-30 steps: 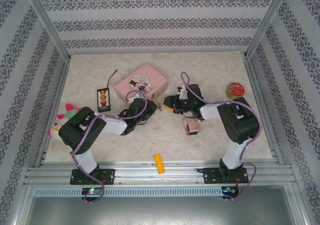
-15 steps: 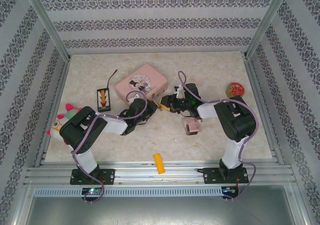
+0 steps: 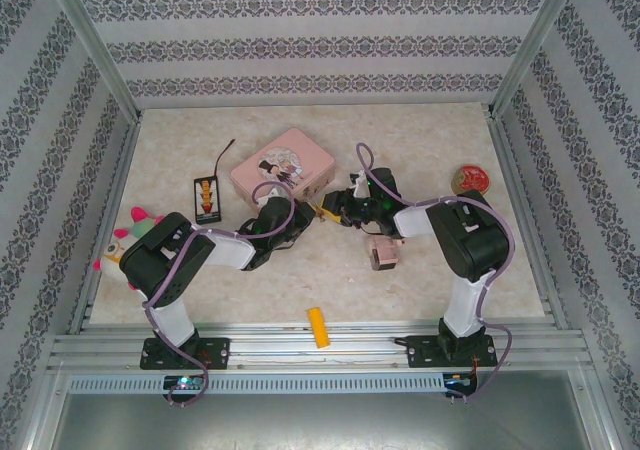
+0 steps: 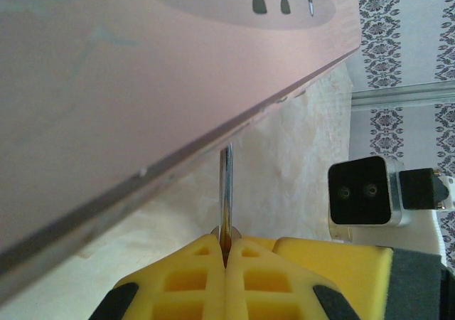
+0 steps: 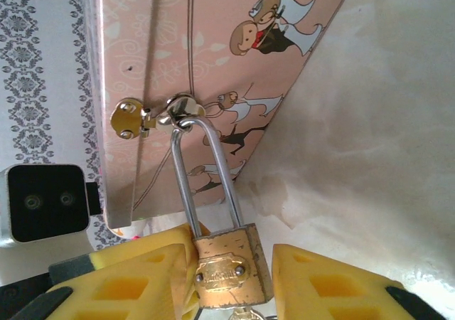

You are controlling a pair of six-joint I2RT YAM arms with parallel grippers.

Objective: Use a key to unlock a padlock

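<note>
The right gripper [image 3: 337, 207], newly nudged toward 9 o'clock, clasps the padlock [image 5: 224, 274] hanging at the tin's [image 3: 285, 160] 5 o'clock corner, steadying it for unlocking; the left gripper [image 4: 226, 245] is shut near the padlock's silvery shackle.

No legible text or labels
</note>
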